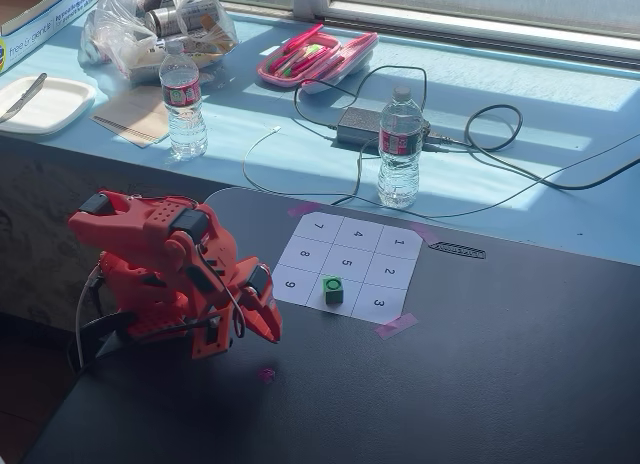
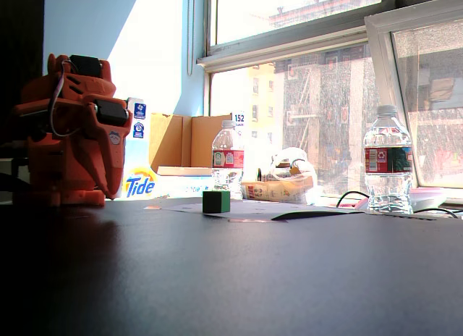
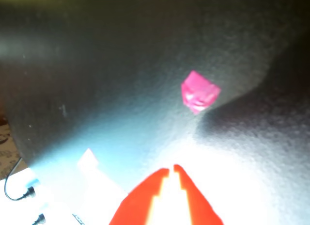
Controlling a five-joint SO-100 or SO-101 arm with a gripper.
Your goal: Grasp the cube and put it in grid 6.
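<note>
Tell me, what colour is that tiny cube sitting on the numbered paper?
Bright green cube, clearest in the fixed view from above.

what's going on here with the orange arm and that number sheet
An orange robot arm sits folded at the left of the dark table in a fixed view, its gripper low and empty with the fingertips nearly together. It is not touching anything. The green cube rests on the numbered paper grid, on the cell between 9 and 3, which it hides. A pink tape scrap lies on the table just ahead of the gripper.
</note>
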